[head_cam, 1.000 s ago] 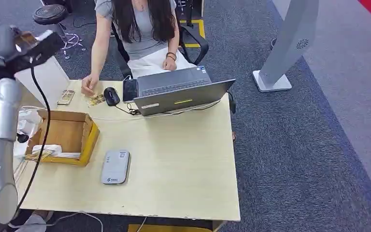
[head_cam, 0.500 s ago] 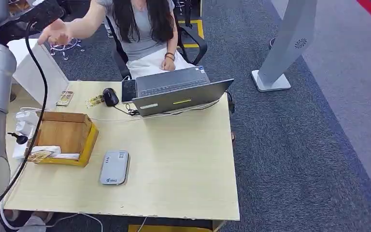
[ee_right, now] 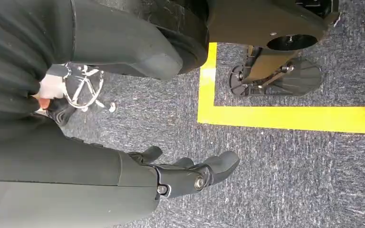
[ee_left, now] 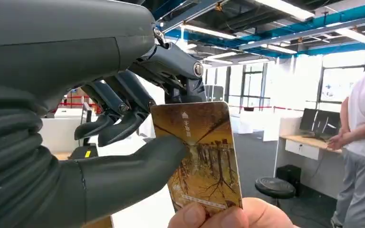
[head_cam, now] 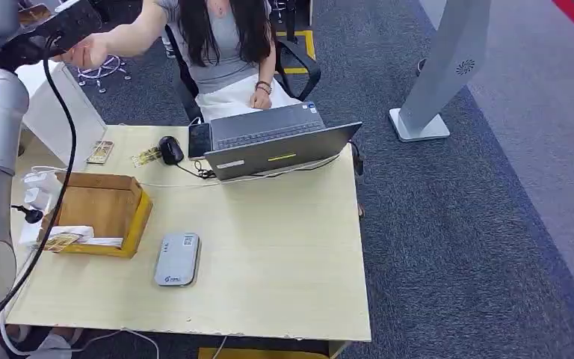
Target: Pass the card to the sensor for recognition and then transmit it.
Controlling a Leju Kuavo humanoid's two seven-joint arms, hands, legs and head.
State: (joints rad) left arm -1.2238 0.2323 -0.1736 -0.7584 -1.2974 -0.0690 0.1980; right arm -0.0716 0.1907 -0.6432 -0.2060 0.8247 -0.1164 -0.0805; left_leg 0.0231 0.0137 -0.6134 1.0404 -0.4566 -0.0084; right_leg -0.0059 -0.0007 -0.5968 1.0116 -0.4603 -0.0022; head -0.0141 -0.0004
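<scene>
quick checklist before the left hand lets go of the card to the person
1. Left hand holds the card between thumb and fingers: ok.
2. Person's fingers grip the card's free edge: ok.
3. Person's hold firm enough to take it: cannot tell.
4. Card already read by the sensor on the table: cannot tell.
5. Right hand holds nothing, hanging over the floor: ok.

My thumb [ee_left: 138, 159] covers part of the card [ee_left: 202, 152]; the person's fingers [ee_left: 228, 217] hide its lower edge, cut off by the frame.
</scene>
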